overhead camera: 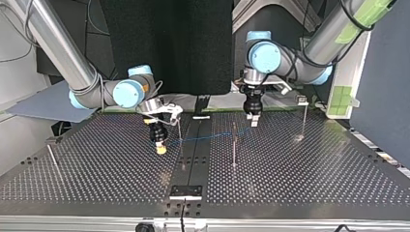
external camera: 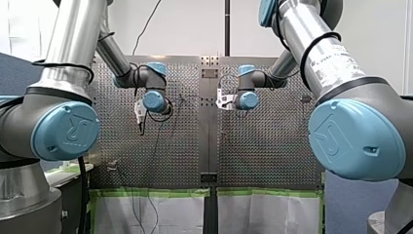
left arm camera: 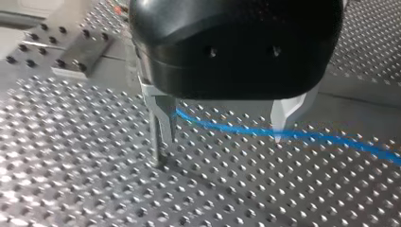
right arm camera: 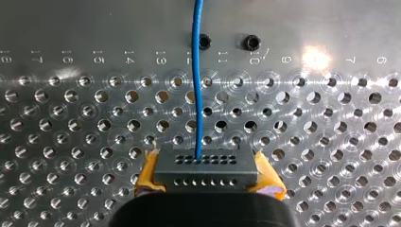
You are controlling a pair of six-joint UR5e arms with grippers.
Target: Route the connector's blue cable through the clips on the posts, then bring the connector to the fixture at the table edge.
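Note:
In the right wrist view a small grey connector [right arm camera: 205,170] with rows of holes sits between yellow pads [right arm camera: 149,175], my right gripper [right arm camera: 205,178] shut on it. The blue cable [right arm camera: 197,75] runs straight ahead from it over the perforated plate. At the top view's left, my right gripper [overhead camera: 160,145] hangs just above the table. The cable [overhead camera: 212,136] stretches from there to my left gripper [overhead camera: 253,121]. My left gripper [left arm camera: 220,130] stands open with the cable [left arm camera: 236,128] crossing between its metal fingers [left arm camera: 161,113], beside a thin post [left arm camera: 156,146].
Thin posts stand on the table [overhead camera: 300,183]: one near the middle [overhead camera: 234,147], one by the centre seam [overhead camera: 181,133], one at the top view's right [overhead camera: 303,121], one leaning at its left [overhead camera: 51,155]. A black block [overhead camera: 185,191] sits at the near edge.

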